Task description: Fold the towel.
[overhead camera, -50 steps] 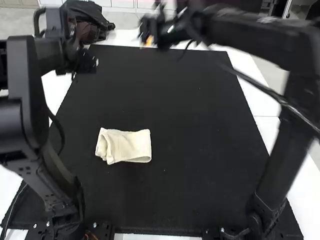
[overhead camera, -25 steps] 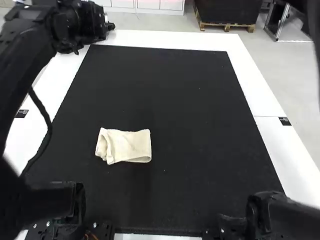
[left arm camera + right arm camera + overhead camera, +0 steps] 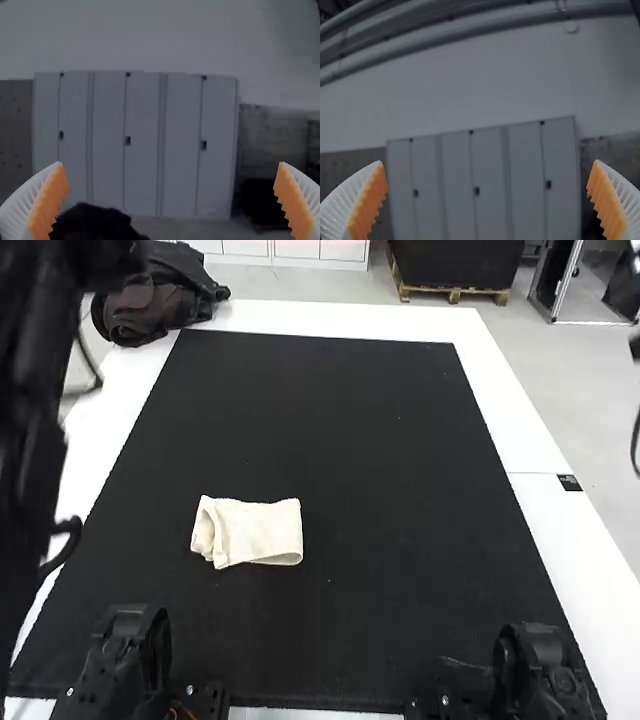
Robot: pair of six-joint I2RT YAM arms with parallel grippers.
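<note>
- Two arms are clearing the mat (image 3: 400,460): the left arm (image 3: 25,440) is lifting back along the near left side, and its gripper (image 3: 170,162) is holding its fingers well apart, with nothing between them.
- Over on the right, the right arm (image 3: 540,675) is no longer reaching across the far end; the right gripper (image 3: 488,161) is also keeping its fingers wide, gripping nothing.
- Between them, the towel (image 3: 250,532) is lying where it was, left of the mat's middle, so I'm guessing the folding is finishing, or already done.
- At its left end, cream layers are curling loosely, a corner is poking toward the near side, and the outline is looking slightly skewed.
- At its right end, the cloth is bending round more smoothly, making a small, thick packet.
</note>
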